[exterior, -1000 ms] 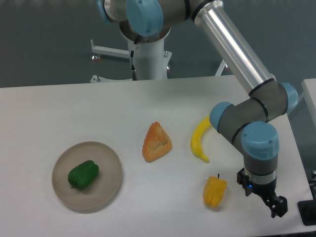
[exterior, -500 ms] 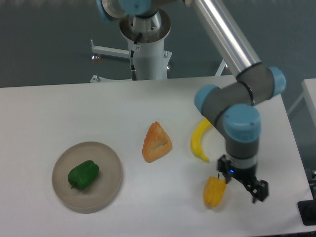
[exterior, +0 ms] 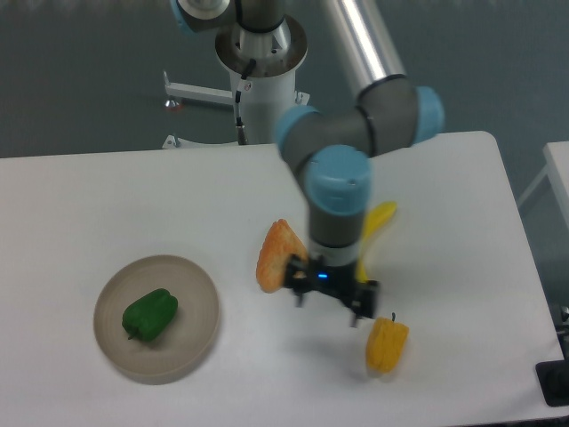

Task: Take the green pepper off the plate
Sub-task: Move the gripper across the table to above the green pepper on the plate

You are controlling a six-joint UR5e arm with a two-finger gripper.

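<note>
One green pepper (exterior: 150,314) lay untouched on the plate (exterior: 197,307) at the left, well apart from the gripper (exterior: 330,310), which hung open and empty between the orange wedge (exterior: 277,253) and the yellow pepper (exterior: 387,345), apparently for crossing toward it.

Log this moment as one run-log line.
phase: approach | gripper: jaws open, empty, between orange wedge and yellow pepper | green pepper: on plate, untouched | banana: partly hidden by arm

White table (exterior: 107,196), beige plate (exterior: 200,307) (left), orange wedge (exterior: 274,253), banana (exterior: 378,222), yellow pepper (exterior: 388,345)
</note>
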